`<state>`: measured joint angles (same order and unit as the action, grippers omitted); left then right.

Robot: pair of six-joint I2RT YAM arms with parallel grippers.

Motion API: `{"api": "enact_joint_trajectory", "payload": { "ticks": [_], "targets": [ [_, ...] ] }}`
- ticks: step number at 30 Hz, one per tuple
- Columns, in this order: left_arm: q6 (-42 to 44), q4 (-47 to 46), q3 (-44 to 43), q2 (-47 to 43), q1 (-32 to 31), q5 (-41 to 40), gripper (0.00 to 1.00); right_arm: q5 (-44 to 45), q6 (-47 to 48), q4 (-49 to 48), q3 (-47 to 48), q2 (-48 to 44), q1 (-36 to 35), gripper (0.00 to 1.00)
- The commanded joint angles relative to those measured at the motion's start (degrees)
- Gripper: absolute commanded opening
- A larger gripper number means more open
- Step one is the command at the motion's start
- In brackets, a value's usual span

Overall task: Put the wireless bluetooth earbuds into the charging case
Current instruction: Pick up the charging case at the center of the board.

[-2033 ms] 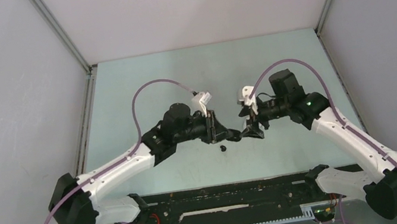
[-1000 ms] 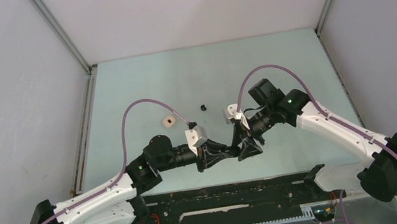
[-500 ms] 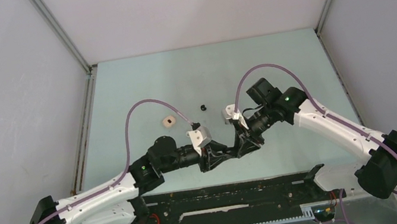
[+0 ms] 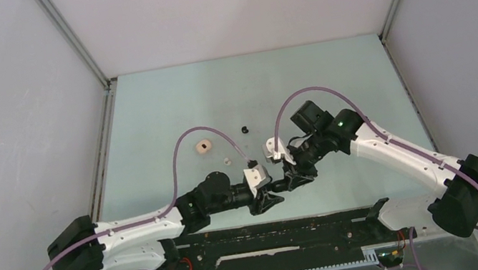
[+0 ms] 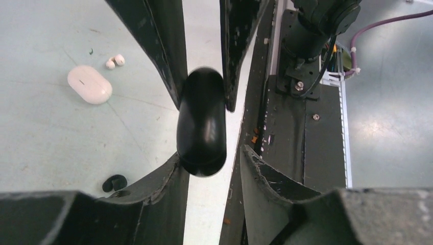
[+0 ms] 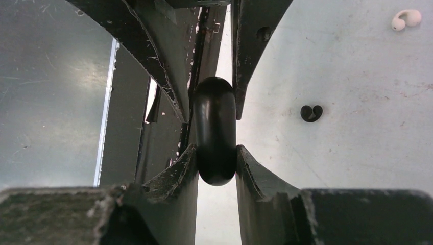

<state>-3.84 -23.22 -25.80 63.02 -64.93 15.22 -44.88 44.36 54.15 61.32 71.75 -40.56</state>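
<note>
Both arms meet low over the table [image 4: 249,82], near its front edge, with the black case [image 6: 215,130] between them. The right fingers [image 6: 176,171] are closed on one end of the case, one finger pressed against each side. The left fingers [image 5: 155,191] stand partly spread around the other end. One of them touches the case, and a bright gap shows between the case and the other, so they have no grip on it. The earbuds all lie loose on the table. A black earbud [image 6: 311,113] is near the case, and a cream earbud [image 6: 406,19] lies farther off. The cream earbud sits just beside a closed white case [image 5: 90,84].
</note>
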Motion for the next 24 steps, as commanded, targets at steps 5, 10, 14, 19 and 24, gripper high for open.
{"api": "enact_joint_trajectory", "payload": {
  "ticks": [5, 10, 14, 19, 24],
  "targets": [
    [3.0, -13.1, 3.1, 0.4, -0.6, -0.3, 0.41, 2.6, 1.7, 0.4, -0.1, 1.5, -1.3, 0.19],
    [3.0, -13.9, 3.3, 1.0, -0.6, 0.8, 0.31, 3.0, 1.6, 0.3, -0.1, 2.0, -1.7, 0.19],
    [2.7, -14.9, 3.8, 1.0, -0.6, 0.8, 0.32, 3.4, 1.5, 0.3, -0.1, 2.4, -2.1, 0.19],
    [2.2, -16.0, 3.8, 1.3, -0.6, 1.1, 0.29, 3.3, 1.3, 0.4, -0.1, 2.5, -2.1, 0.2],
    [1.4, -16.3, 3.4, 2.0, -0.6, 1.1, 0.34, 2.9, 1.2, 0.5, -0.1, 2.6, -2.2, 0.2]
  ]
}}
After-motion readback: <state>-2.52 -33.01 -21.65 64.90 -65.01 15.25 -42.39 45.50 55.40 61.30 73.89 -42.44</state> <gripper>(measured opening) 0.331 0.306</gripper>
